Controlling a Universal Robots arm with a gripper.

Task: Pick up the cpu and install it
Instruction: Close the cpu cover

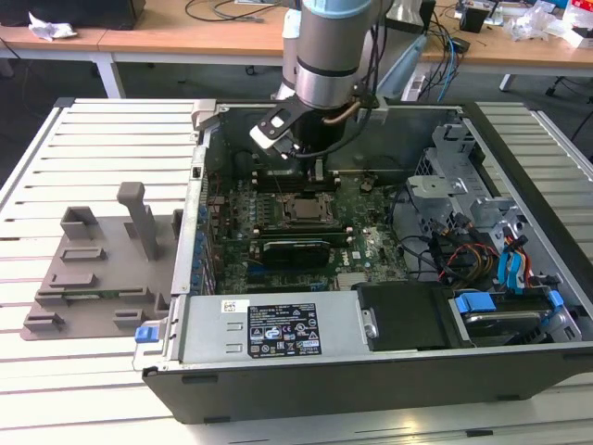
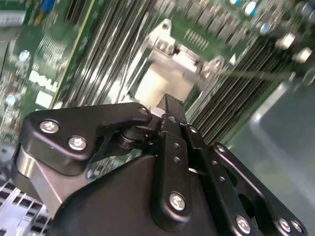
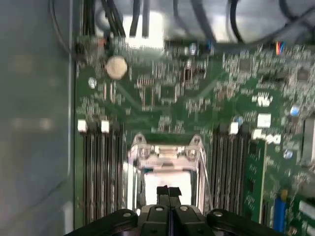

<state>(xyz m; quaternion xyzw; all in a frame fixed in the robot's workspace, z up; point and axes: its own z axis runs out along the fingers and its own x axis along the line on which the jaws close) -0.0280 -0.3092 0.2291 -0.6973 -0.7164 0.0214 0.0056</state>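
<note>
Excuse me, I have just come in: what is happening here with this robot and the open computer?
A robot arm reaches into an open computer case lying on a slatted table. Its gripper, shut, hangs just over the processor socket on the motherboard. A pale square that looks like the cpu sits inside the socket's metal frame; whether the gripper touches it cannot be told. A gray tray stands beside the case on the exterior view's left.
</note>
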